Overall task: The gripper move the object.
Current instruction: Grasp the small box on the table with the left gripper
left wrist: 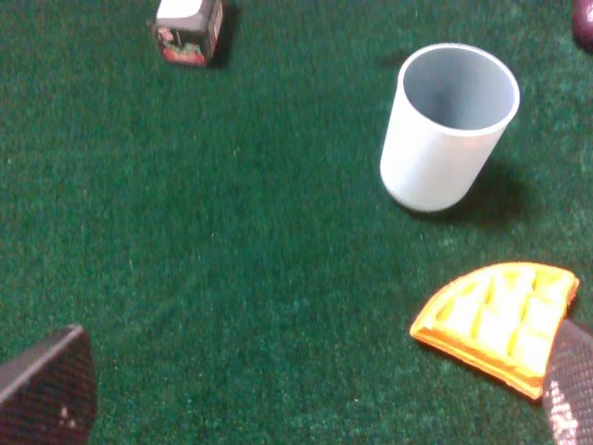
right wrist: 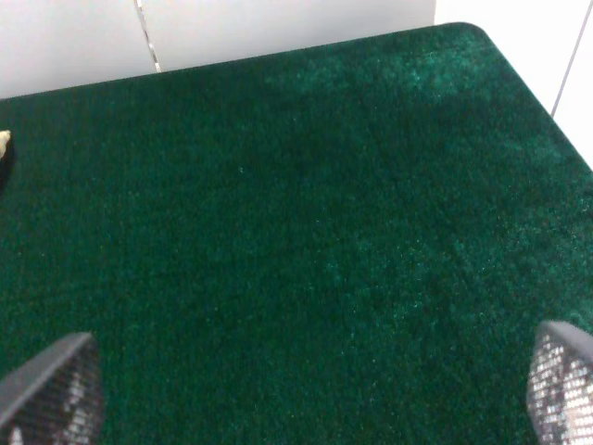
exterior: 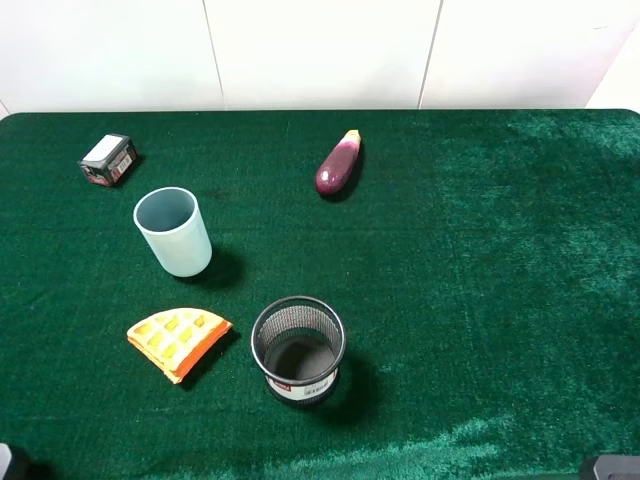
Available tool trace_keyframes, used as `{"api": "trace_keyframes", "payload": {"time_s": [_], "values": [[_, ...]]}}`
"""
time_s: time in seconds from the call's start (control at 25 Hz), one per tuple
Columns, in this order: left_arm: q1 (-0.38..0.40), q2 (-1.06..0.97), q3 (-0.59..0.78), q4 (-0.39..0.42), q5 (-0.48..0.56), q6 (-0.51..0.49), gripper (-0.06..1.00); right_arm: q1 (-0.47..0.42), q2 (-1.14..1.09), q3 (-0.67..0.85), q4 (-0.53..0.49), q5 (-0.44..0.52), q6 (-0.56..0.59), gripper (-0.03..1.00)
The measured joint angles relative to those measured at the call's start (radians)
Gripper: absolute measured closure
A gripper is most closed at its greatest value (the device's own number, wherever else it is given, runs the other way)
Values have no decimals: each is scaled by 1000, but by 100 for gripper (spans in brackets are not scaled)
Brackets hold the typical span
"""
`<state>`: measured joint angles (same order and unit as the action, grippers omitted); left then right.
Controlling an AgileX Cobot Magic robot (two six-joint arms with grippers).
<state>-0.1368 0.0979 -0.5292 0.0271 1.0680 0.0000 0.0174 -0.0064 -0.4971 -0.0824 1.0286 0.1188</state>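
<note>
The small black box (exterior: 108, 159) with a white top label and red markings lies at the far left of the green table; it also shows in the left wrist view (left wrist: 188, 30). My left gripper (left wrist: 315, 408) is open and empty, far short of the box, with its fingertips (left wrist: 46, 389) wide apart. My right gripper (right wrist: 296, 399) is open and empty over bare cloth on the right side. In the exterior high view only bits of the arms show at the bottom corners.
A pale blue cup (exterior: 175, 232) stands near the box. An orange waffle wedge (exterior: 177, 340), a black mesh pen holder (exterior: 298, 350) and a purple eggplant (exterior: 339, 165) lie on the green cloth (exterior: 500, 250). A white wall is behind.
</note>
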Motion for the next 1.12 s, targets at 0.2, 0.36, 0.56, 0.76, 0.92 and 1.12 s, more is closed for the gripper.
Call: {"api": "trace_keyframes", "payload": {"time_s": [0.2,0.36,0.56,0.76,0.92,1.12], "values": [[0,139,-51,0,-25,0,-3,0,0,0,0,0,0,27],[0,249,-97,0,-46,-6,-3,0,0,0,0,0,0,27],[0,384,-162,9,-73,-6,-3,0,0,0,0,0,0,27],[0,512,-230,44,-92,-29,-3,0,0,0,0,0,0,27],[0,611,-287,69,-96,-50,-3,0,0,0,0,0,0,27],[0,731,-365,120,-96,-57,-3,0,0,0,0,0,0,27]]}}
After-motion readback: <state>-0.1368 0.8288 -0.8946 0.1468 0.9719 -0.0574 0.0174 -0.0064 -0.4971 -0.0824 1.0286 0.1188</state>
